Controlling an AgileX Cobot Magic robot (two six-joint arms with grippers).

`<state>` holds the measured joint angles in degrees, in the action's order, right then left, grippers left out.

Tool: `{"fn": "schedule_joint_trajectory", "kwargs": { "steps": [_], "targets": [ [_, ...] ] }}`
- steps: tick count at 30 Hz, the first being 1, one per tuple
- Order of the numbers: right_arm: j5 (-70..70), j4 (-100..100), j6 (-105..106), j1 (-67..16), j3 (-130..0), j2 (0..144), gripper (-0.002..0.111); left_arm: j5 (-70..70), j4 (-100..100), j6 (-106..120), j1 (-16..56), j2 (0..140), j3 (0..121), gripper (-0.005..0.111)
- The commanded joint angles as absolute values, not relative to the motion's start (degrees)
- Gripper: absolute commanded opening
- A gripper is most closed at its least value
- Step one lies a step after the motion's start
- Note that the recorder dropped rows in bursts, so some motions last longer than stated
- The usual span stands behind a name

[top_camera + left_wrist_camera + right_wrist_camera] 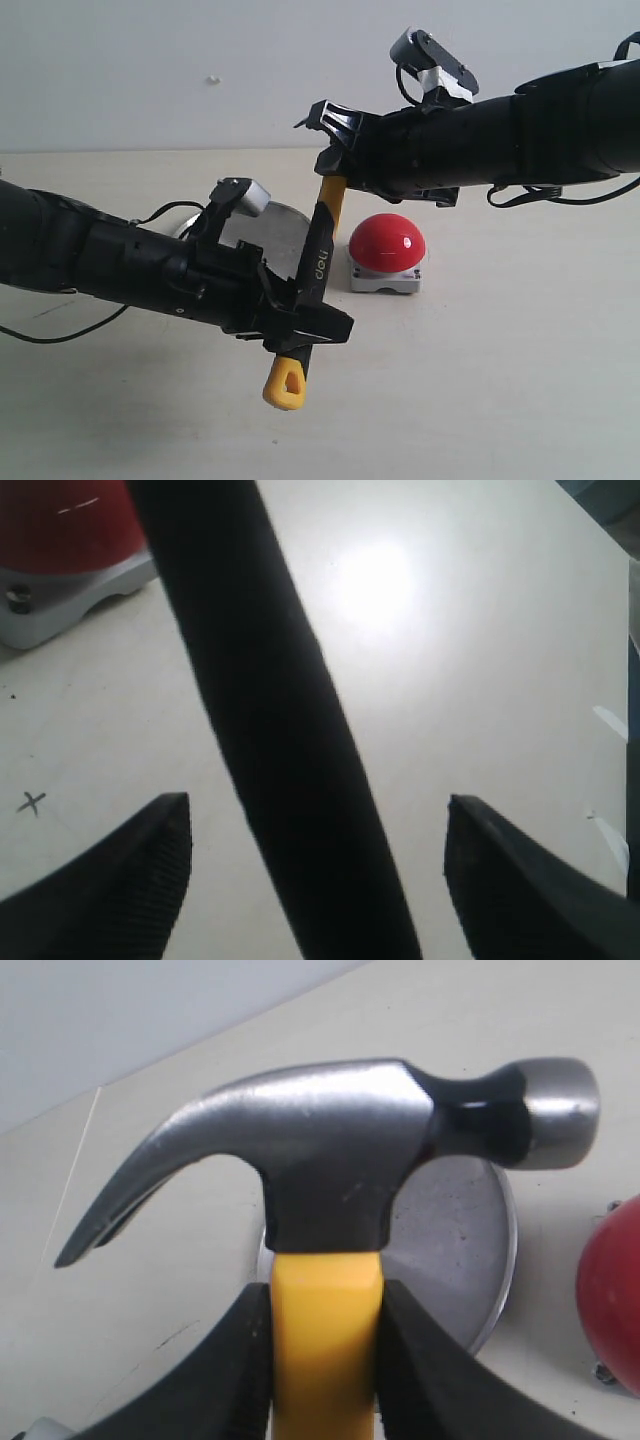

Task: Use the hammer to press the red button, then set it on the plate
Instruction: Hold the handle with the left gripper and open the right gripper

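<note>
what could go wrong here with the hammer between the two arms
The left fingers stand open either side of the hammer handle; if the right fingers let go first, it may drop onto the table or plate.
The red button sits close by; a swinging hammer might knock it.

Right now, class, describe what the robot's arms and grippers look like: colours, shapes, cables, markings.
The left arm and right arm are thick matte-black tubes, each with a silver-grey camera box near the wrist and loose black cables. The left gripper and right gripper are black and angular; the left's finger pads are finely ribbed.
</note>
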<state>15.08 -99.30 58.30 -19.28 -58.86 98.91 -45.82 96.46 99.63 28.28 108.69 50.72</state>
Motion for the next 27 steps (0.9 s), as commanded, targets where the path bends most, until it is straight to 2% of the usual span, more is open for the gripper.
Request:
{"fn": "schedule_joint_trajectory", "kwargs": {
  "steps": [1,3,4,10,12,22,25,27],
  "targets": [
    [16.2,-99.9,59.1,-19.3,-59.9,98.1,0.000,-45.2,97.1,98.7,28.7,108.7,51.1,0.069],
    [16.3,-99.9,59.1,-19.3,-59.9,98.1,0.000,-44.5,97.1,98.1,28.7,108.7,51.1,0.064],
    [16.3,-99.9,59.1,-19.3,-59.9,98.1,0.000,-44.4,97.0,97.8,28.7,108.7,51.1,0.058],
    [16.2,-99.9,59.3,-19.3,-59.9,98.1,0.000,-44.6,96.5,97.2,28.7,108.7,51.2,0.009],
    [16.3,-99.9,59.3,-19.3,-59.9,98.1,0.000,-44.6,96.7,97.2,28.7,108.7,51.2,0.000],
    [16.2,-99.9,59.5,-19.3,-59.9,98.1,0.000,-44.6,97.0,97.7,28.6,108.7,51.2,0.000],
    [16.1,-99.9,59.5,-19.3,-59.9,98.1,0.008,-44.6,97.0,97.7,28.6,108.7,51.2,0.000],
    [16.1,-99.9,59.5,-19.3,-59.9,98.1,0.017,-44.6,97.0,97.7,28.6,108.7,51.4,0.000]
  ]
}}
